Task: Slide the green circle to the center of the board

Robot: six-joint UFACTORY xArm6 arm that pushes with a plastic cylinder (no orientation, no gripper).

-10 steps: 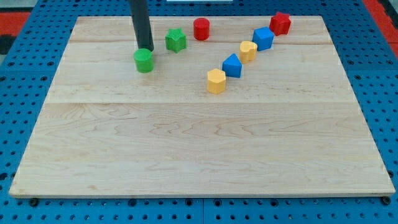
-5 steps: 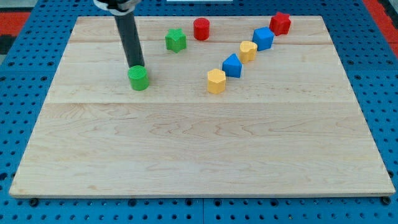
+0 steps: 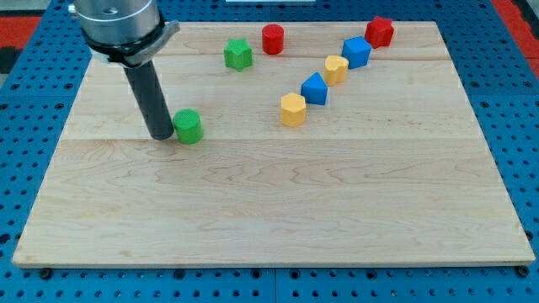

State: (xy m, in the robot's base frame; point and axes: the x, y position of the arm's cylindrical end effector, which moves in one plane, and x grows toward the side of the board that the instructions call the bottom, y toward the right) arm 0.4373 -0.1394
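My tip [image 3: 161, 135] rests on the wooden board [image 3: 269, 219] right against the green circle [image 3: 188, 126], on that block's left side in the view, seemingly touching it. I have no jaws to open or close, only the straight dark rod, and it has hold of nothing. The green circle sits left of the board's centre and a little toward the view's top. Taking the green circle as the landmark: the green star [image 3: 238, 54] lies up and to its right, the red cylinder [image 3: 272, 39] further right of that, and the yellow hexagon [image 3: 292, 109] sits well to its right at nearly the same height. Beyond, climbing diagonally to the upper right away from the green circle, come a blue block [image 3: 314, 88], a yellow block [image 3: 336, 69], a second blue block [image 3: 356, 52] and a red block [image 3: 379, 31] farthest off
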